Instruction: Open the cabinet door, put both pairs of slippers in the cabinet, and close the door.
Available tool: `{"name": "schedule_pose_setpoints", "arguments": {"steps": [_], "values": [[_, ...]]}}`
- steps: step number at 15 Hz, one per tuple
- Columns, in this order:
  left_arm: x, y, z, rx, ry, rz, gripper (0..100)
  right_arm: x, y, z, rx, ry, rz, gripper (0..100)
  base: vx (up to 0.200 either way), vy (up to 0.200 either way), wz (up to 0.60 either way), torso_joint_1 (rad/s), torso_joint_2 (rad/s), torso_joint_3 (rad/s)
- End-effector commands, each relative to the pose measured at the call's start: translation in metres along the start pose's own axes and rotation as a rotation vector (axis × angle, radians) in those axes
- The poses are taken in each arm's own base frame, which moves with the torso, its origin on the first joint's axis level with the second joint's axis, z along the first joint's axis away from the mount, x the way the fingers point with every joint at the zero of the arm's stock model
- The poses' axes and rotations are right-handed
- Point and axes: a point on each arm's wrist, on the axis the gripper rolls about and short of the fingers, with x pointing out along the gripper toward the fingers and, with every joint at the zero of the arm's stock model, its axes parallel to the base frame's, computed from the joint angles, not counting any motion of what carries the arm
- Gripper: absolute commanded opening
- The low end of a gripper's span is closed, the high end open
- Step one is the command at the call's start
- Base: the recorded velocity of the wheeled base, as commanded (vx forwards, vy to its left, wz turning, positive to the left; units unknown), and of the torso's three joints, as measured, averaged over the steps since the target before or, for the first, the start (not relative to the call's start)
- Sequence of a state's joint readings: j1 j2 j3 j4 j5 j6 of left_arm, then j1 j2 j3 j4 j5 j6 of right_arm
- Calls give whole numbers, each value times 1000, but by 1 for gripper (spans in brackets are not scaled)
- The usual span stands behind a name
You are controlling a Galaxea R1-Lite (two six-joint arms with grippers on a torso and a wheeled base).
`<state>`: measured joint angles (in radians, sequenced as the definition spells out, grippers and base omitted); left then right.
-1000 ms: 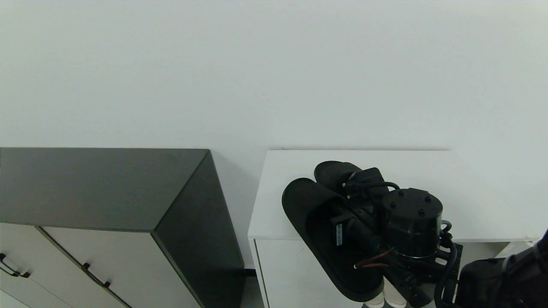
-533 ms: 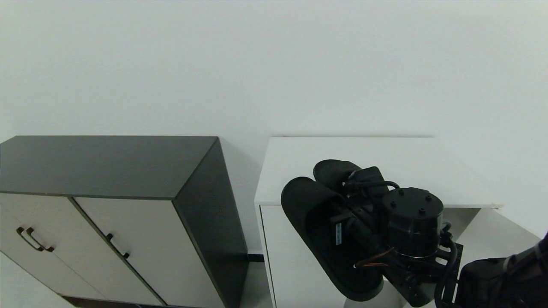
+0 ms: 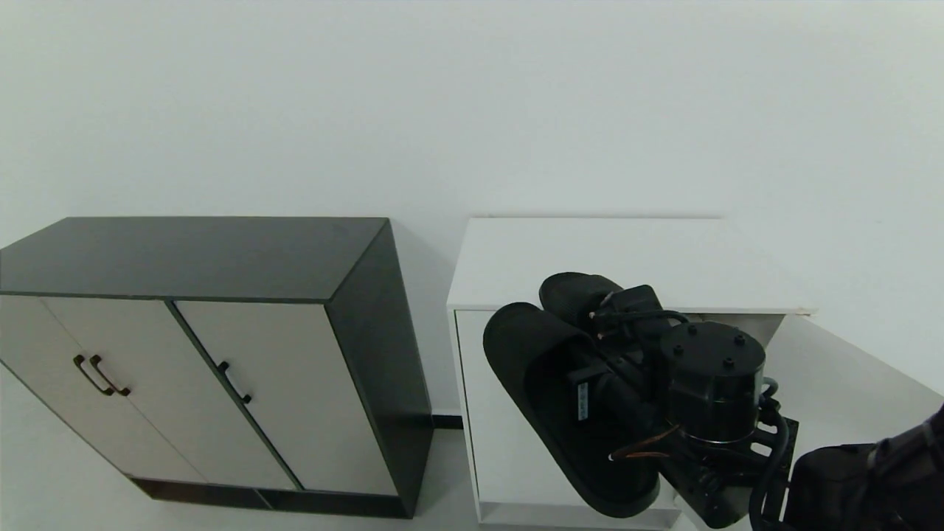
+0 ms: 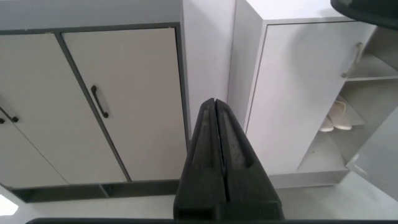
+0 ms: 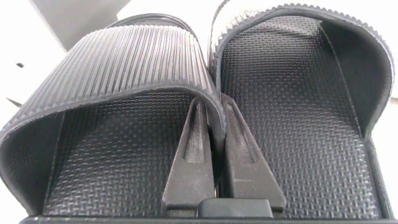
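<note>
A pair of black slippers (image 3: 546,369) hangs in front of the white cabinet (image 3: 590,251), held side by side. My right gripper (image 5: 213,109) is shut on the two adjoining inner walls of the black slippers (image 5: 298,93). The cabinet's right door (image 3: 848,369) stands open. Inside, on a lower shelf, lies a pair of white slippers (image 4: 339,117). My left gripper (image 4: 216,118) is shut with nothing in it, low down and facing the gap between the two cabinets.
A black-topped cabinet (image 3: 192,254) with pale closed doors and dark handles (image 3: 234,382) stands to the left of the white one. A white wall runs behind both. A narrow gap (image 3: 435,354) separates the cabinets.
The head camera has moved: both cabinets now sit higher in the picture and their fronts and bases show. The right gripper still holds the black slippers at the same spot in the view.
</note>
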<state>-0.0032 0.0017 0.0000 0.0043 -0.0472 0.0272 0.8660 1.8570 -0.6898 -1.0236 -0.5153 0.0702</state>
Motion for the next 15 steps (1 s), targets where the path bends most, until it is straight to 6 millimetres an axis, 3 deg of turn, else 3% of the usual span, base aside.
{"name": "schedule_pose_setpoints", "arguments": {"steps": [1,13,15], "values": [[0,0,0,0,0,0,0,1,0,-2,-3,6,-1,0,0,0,0,0,0,0],[0,0,0,0,0,0,0,1,0,-2,-5,7,-1,0,0,0,0,0,0,0],[0,0,0,0,0,1,0,1,0,-2,-4,6,-1,0,0,-200,0,2,2,2]]}}
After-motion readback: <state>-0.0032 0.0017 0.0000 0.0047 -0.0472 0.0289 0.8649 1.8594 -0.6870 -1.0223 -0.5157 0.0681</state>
